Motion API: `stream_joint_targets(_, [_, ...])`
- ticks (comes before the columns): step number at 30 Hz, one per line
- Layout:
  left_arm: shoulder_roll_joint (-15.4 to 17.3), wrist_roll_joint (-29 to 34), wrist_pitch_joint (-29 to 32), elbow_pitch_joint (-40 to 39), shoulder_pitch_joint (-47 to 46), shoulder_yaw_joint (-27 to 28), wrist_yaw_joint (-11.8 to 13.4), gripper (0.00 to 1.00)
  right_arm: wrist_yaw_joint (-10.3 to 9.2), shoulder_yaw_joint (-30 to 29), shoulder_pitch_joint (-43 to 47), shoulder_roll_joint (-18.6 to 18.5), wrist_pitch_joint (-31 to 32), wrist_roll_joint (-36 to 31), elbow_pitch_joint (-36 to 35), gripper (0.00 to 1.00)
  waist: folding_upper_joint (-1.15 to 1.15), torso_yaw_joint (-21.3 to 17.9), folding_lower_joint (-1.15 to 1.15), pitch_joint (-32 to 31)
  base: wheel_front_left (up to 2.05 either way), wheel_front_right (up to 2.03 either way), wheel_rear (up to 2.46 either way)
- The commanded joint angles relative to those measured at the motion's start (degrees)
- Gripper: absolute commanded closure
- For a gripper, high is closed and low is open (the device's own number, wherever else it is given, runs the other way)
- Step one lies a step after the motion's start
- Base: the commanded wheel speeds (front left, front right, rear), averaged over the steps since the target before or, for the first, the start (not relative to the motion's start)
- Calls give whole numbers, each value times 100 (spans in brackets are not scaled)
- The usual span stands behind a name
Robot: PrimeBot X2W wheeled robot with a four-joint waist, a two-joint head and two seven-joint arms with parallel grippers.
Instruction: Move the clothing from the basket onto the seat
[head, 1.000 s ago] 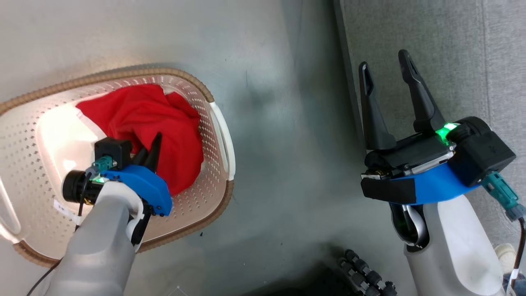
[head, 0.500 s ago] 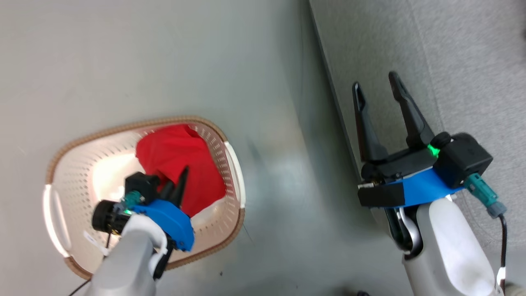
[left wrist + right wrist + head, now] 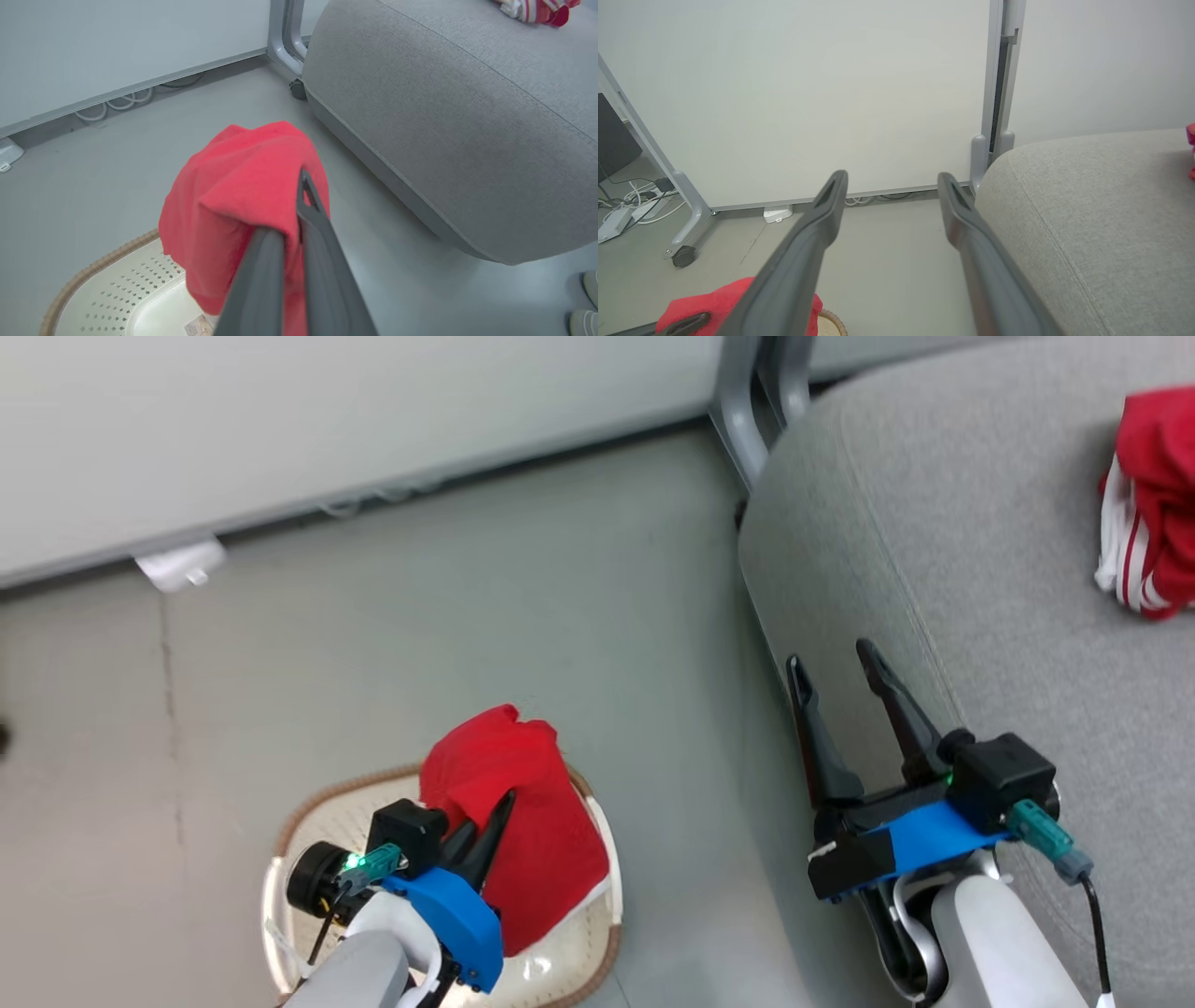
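Grey smooth floor (image 3: 420, 616) lies underfoot, with the cream-white perforated oval plastic basket with a brown woven-look rim (image 3: 317, 797) nearest the robot's left side. Above it the left gripper (image 3: 485, 821) is clamped on a bright red soft fabric garment (image 3: 523, 803), which hangs in a bunch over the basket; whether its hem clears the rim I cannot tell. The right gripper (image 3: 829, 653) is spread wide and empty, just beside the edge of the large grey upholstered seat cushion (image 3: 934, 569). The seat lies to the right of the held garment and beyond it, across a strip of bare floor, so the carry likely goes rightward over the rounded edge. Farther along the cushion rests a second red garment with white stripes (image 3: 1153, 504).
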Motion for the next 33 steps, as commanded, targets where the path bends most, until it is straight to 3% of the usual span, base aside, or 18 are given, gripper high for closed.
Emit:
stream_joint_targets(1, [49,-52,-17,-71,9,-81,-26,100,-6,13,119,0,27,24,33,0,0,334,2,-555,0,0,0])
stream_joint_targets(9, [-16,-478,-17,-425,-465,-759,-26,100,-6,31,499,-1,149,74,150,0,0,660,2,-1250,0,0,0])
stream_joint_targets(20, [-167,-1181,-17,-477,-1404,-1644,-26,100,-6,165,682,-1,273,153,175,0,0,887,2,-1704,0,0,0])
stream_joint_targets(33, [-193,-1557,-17,-439,-1621,-1902,-26,100,-6,234,756,-1,372,90,125,0,0,877,2,-1723,0,0,0])
